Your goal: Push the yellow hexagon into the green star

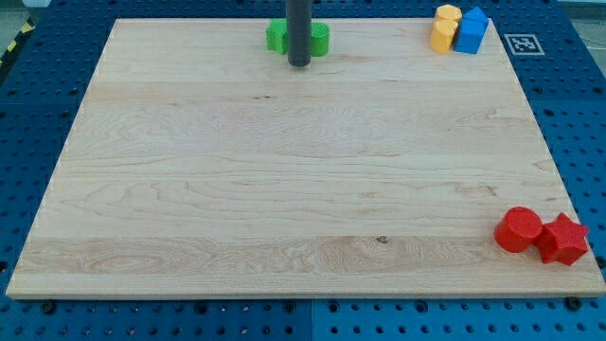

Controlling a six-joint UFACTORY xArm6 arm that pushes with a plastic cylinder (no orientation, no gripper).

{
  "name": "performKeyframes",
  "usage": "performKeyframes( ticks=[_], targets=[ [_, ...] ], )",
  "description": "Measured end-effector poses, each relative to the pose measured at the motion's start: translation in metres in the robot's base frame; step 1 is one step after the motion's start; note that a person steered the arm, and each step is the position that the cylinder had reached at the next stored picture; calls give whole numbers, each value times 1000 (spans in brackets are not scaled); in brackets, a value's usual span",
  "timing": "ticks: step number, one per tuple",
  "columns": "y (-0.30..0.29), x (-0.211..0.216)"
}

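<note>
The yellow hexagon [448, 15] sits at the view's top right corner of the wooden board, touching a second yellow block [442, 36] just below it and a blue block [472, 30] on its right. A green block [319, 39], partly hidden behind the rod, lies at the top middle of the board; its shape is a cylinder, and more green [276, 36] shows left of the rod. My tip [299, 62] rests on the board right in front of the green block, far to the left of the yellow hexagon.
A red cylinder [518, 230] and a red star [564, 239] sit touching each other at the view's bottom right corner of the board [284, 189]. A blue perforated table surrounds the board. A fiducial tag [523, 44] lies off the top right edge.
</note>
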State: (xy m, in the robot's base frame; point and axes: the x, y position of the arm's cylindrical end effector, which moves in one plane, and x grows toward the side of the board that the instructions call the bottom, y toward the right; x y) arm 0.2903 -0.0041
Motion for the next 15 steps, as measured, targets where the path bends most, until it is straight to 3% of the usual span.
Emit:
performKeyframes(
  ticks=[3, 5, 8, 9, 10, 13, 15],
  targets=[
    [37, -38],
    [76, -33],
    [275, 43],
    [319, -8],
    [316, -86],
    [281, -99],
    [191, -99]
  ],
)
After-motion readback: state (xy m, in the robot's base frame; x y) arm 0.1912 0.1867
